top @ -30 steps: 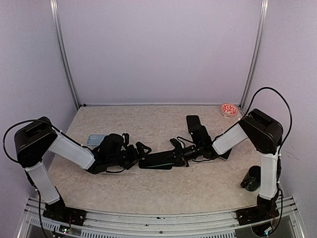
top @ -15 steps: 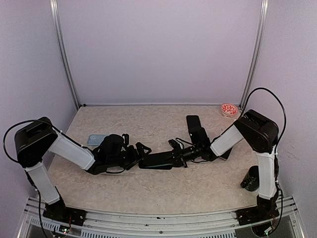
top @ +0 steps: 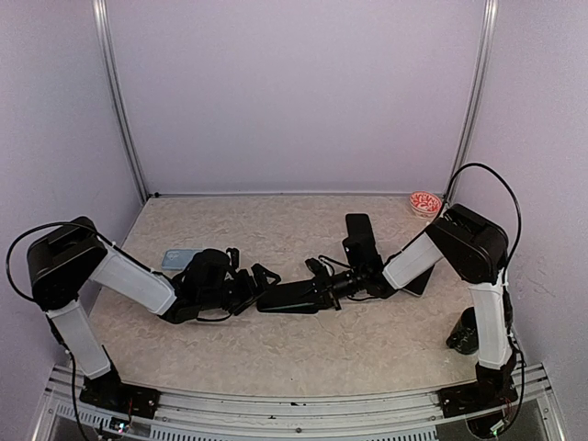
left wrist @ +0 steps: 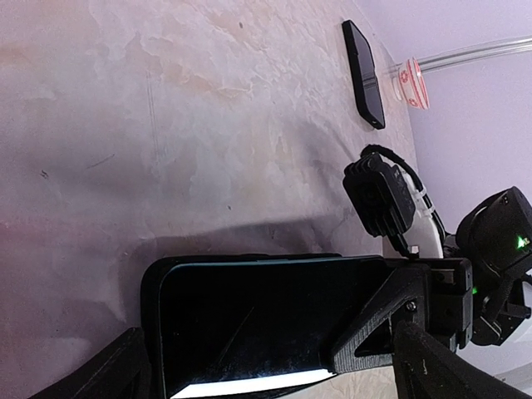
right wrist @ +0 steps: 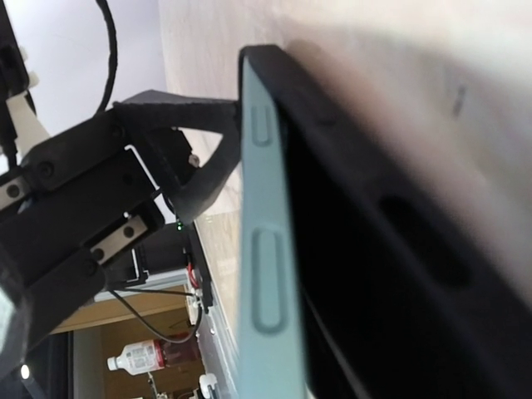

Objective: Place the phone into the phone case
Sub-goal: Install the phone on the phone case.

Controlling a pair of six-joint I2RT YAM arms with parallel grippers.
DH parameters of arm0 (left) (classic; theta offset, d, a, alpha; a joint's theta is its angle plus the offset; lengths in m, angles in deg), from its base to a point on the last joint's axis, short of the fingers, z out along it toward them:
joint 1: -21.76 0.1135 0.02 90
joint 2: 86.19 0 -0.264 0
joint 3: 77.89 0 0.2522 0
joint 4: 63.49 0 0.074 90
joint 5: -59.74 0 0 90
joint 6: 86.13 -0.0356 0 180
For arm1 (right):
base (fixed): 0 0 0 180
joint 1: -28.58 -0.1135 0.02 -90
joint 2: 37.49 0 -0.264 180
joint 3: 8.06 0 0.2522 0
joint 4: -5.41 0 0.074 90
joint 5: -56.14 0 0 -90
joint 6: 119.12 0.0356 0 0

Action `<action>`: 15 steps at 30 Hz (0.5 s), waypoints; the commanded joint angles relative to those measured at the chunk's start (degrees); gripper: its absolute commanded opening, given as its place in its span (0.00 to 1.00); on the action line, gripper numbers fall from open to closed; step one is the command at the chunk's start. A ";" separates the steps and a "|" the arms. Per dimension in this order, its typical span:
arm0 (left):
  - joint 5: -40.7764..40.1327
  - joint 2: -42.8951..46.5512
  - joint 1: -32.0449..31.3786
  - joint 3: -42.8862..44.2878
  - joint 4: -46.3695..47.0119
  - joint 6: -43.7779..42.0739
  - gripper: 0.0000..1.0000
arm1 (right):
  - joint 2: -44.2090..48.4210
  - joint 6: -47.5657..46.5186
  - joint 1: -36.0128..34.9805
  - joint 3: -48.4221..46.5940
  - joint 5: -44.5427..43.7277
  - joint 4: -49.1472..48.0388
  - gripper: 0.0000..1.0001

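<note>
At the middle of the bench (top: 303,354), the phone (top: 287,297) is seen lying tilted, only partly in the black phone case (left wrist: 151,328), its long axis run left to right, straight from one tool to the other. The right gripper (top: 322,287) is closed, its tips laid at the right end; whether anything is pinched cannot be told. The left gripper (top: 255,289) is spread wide at the left end, nothing held, and the two are about equally near. In the right wrist view the phone's pale teal edge is shown standing proud of the case wall. Seating is judged incomplete, and a press along that edge is called for. A red-and-white dish (top: 425,203) is set at the far right corner; its contents cannot be made out.
</note>
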 commanded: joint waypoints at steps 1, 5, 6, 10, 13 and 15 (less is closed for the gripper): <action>1.64 -0.96 -1.09 0.11 1.85 0.12 0.99 | -2.77 1.00 -2.58 -1.61 -0.48 0.62 0.00; 1.85 -1.05 -1.13 0.03 2.17 0.12 0.99 | -3.41 1.90 -2.75 -1.59 -0.59 -0.83 0.00; 1.92 -1.11 -1.13 0.02 2.24 0.12 0.99 | -3.60 2.38 -2.89 -1.50 -0.63 -1.46 0.00; 2.06 -1.58 -1.22 -0.23 2.84 0.25 0.99 | -4.56 3.84 -3.23 -1.65 -0.18 -3.82 0.00; 2.40 -2.10 -1.25 -0.36 3.53 0.55 0.99 | -5.06 4.26 -3.55 -1.89 0.17 -4.61 0.00; 2.62 -2.29 -1.31 -0.50 3.94 0.69 0.99 | -5.22 4.64 -3.60 -1.82 0.37 -5.35 0.00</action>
